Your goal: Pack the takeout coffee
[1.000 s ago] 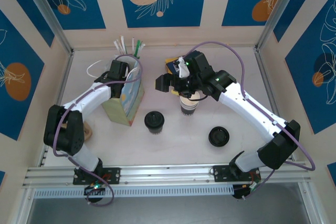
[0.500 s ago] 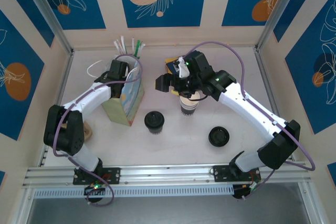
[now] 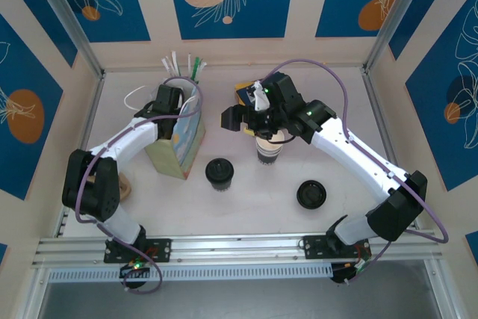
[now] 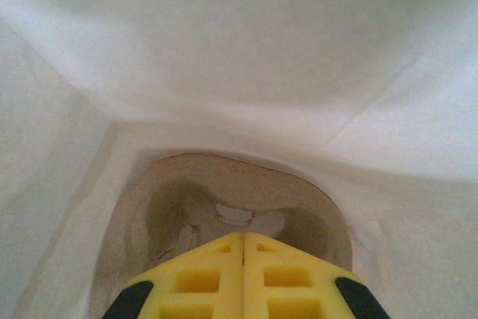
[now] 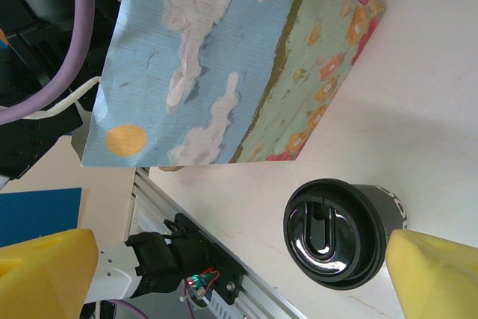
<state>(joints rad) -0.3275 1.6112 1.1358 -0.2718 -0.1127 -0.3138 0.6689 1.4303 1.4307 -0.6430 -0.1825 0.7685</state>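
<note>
the takeout coffee (image 5: 340,233) stands upright ahead of the right gripper (image 5: 239,270), off-centre in its wide-spread fingers. the left gripper (image 4: 243,274), pressed together, is inside the paper bag (image 5: 224,57).

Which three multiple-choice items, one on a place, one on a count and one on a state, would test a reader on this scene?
1. Where is the left gripper? A inside the gift bag; B above the striped cup; C beside the straws.
2. How many black lids are there? A one; B two; C four.
3. How is the right gripper? A open; B shut on a cup; C shut on a straw.
Key: A, its wrist view shows the bag's white walls around it; B, one on the takeout coffee, one loose lid; A, its yellow fingers stand wide apart.
</note>
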